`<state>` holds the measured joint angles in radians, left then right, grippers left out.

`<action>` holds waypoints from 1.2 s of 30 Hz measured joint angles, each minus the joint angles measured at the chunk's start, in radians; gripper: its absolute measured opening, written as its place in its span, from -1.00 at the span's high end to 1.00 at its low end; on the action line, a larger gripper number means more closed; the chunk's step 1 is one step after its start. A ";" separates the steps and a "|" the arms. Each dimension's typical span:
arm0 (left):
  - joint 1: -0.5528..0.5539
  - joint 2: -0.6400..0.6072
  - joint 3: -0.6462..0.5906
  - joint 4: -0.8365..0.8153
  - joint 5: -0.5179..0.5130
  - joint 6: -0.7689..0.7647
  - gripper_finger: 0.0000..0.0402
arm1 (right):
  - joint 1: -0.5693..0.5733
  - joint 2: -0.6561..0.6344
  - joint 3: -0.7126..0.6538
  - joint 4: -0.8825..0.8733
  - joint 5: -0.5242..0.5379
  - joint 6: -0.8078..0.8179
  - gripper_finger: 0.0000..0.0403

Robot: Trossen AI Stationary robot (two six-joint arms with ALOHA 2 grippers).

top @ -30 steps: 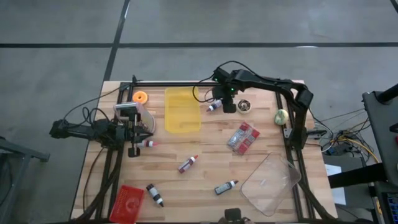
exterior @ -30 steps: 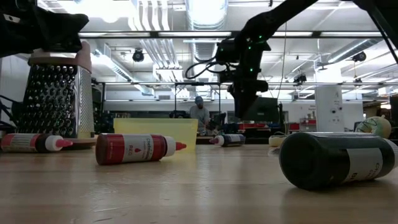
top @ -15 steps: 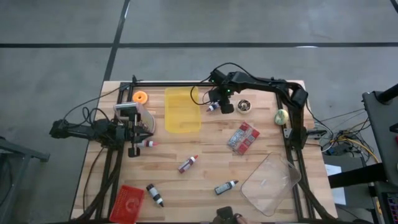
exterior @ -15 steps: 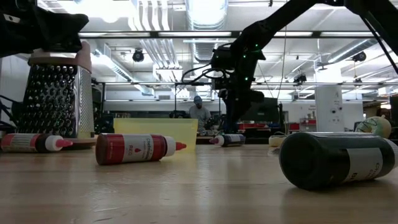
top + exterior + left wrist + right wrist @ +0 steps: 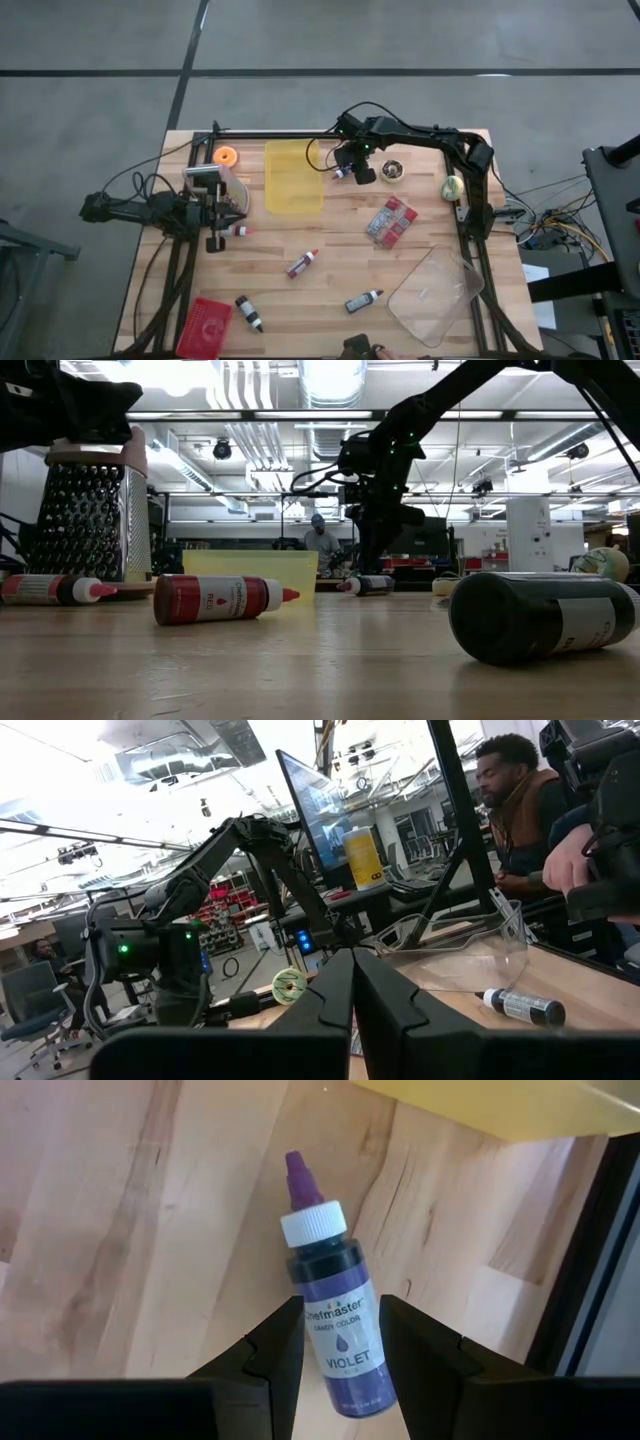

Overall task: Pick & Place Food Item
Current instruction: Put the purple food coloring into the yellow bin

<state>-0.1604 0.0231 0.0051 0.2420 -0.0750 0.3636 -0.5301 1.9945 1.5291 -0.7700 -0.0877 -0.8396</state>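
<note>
1. Violet colouring bottle (image 5: 335, 1328) is below the fingers of my right gripper (image 5: 342, 1342), which stand part open above the labelled body; in the right wrist view the white cap and purple tip point away from the wrist.
2. From above, the right gripper (image 5: 352, 171) is at the far side of the table (image 5: 330, 290), just beside the yellow tray (image 5: 292, 177). In the low view the bottle (image 5: 366, 584) is resting on the wood, not lifted.
3. I judge the bottle to be light and small, with stiff plastic that may give a little when squeezed. The round, smooth label is slippery, so it could turn or slide between the fingers.
4. The middle of the body is the good place to hold; the thin tip and cap are too narrow.
5. My left gripper (image 5: 352, 1010) waits at the left edge with its fingers pressed together, holding nothing.
</note>
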 joint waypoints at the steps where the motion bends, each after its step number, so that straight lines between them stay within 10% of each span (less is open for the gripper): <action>1: 0.000 0.000 0.000 0.000 0.000 0.000 0.93 | 0.000 0.000 0.000 0.003 0.000 0.009 0.36; 28: 0.000 0.000 0.000 0.000 0.000 0.000 0.93 | 0.000 0.002 -0.009 -0.006 -0.001 0.055 0.35; 36: 0.000 0.000 0.000 0.000 0.000 0.000 0.93 | 0.002 0.007 -0.010 -0.012 -0.010 0.010 0.08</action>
<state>-0.1604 0.0231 0.0055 0.2421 -0.0750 0.3637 -0.5285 2.0014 1.5196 -0.7818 -0.0973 -0.8297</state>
